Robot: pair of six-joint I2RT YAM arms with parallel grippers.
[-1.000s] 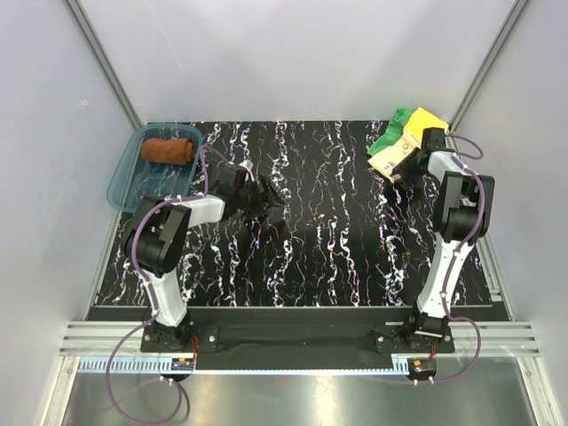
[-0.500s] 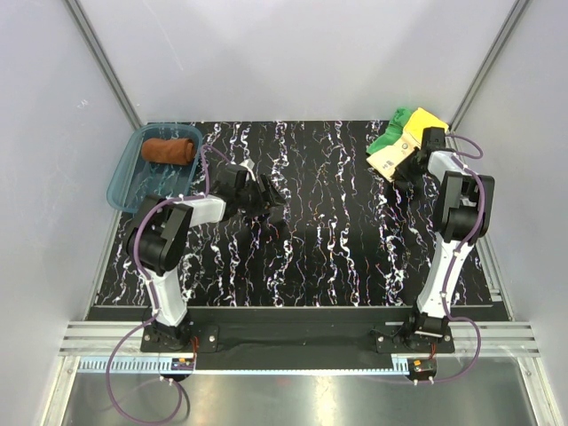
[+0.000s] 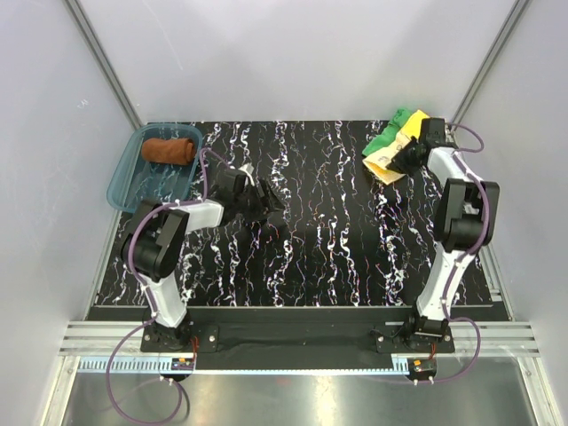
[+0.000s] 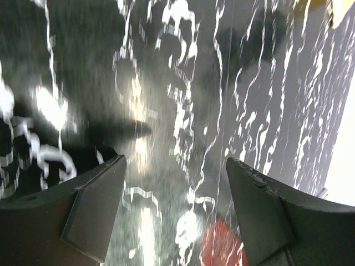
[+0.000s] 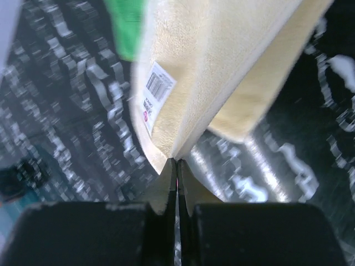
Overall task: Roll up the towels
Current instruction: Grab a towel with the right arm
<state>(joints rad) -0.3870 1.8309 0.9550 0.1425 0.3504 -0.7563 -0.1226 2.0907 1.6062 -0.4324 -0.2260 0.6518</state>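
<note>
Black, white-veined worktop (image 3: pixel 337 257) fills the floor of this white-walled booth, and the unfinished work sits at its far right corner, around one o'clock. The pale yellow towel (image 3: pixel 387 160) is bunched there against the bright green towel (image 3: pixel 388 135). The two touch, and I can't tell which lies on top.

A second ago the right jaws stood part open at the yellow towel's near edge. Now they are pinched fully shut on a fold of it, just beside its small white label (image 5: pixel 154 91). The right arm (image 3: pixel 461 213) has reached further toward twelve o'clock, and the yellow cloth has shifted a little toward nine o'clock. I take that to mean the grip is made and the second towel is being picked out of the pile, probably to be drawn to the open middle for spreading and rolling. The green one could drag along with it.

Over at ten o'clock the rust-brown towel (image 3: pixel 169 149) already lies as a roll inside the teal tray (image 3: pixel 122 185), so one of three looks done. The left jaws hang wide and empty over bare worktop left of centre, much where they were.
</note>
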